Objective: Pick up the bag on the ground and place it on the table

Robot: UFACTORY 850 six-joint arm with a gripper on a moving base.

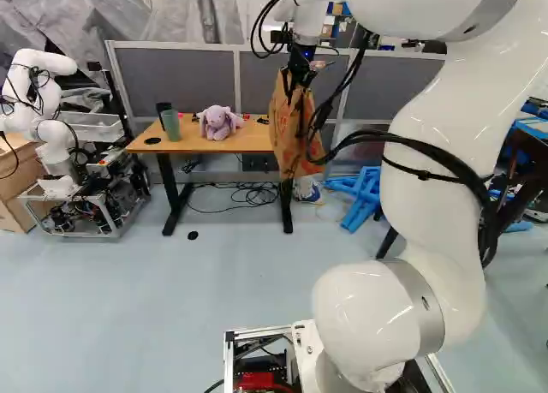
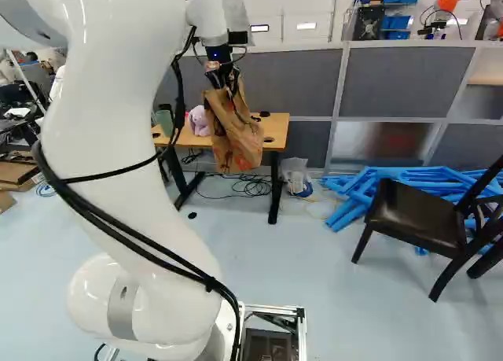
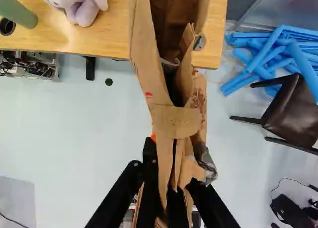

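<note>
Bag [image 2: 236, 145], brown paper with red print, hangs in the air at upper centre of the right base view, slightly tilted. Black gripper [image 2: 223, 79] above it, clamped on its paper; wrist view shows the folded paper pinched between both fingers, the bag's body stretching ahead of them. Crumpled grey material [image 3: 204, 163] beside the paper, close to the fingers; cannot tell what it is.

Wooden table [image 1: 193, 143] in upper left-centre of the left base view, bag overlapping its right end in that view. Contact between the two: cannot tell.

On the tabletop: purple plush toy [image 1: 218, 124] near the middle, green cup [image 1: 171, 126] toward the left end, dark upright object [image 1: 163, 110] just beside the cup. Loose cables [image 1: 248, 194] on the floor below.

Right base view, right side: blue frames [image 2: 377, 189] heaped on the floor, dark chair [image 2: 416, 218] in front. Another robot [image 1: 51, 110] at upper left of the left base view.
</note>
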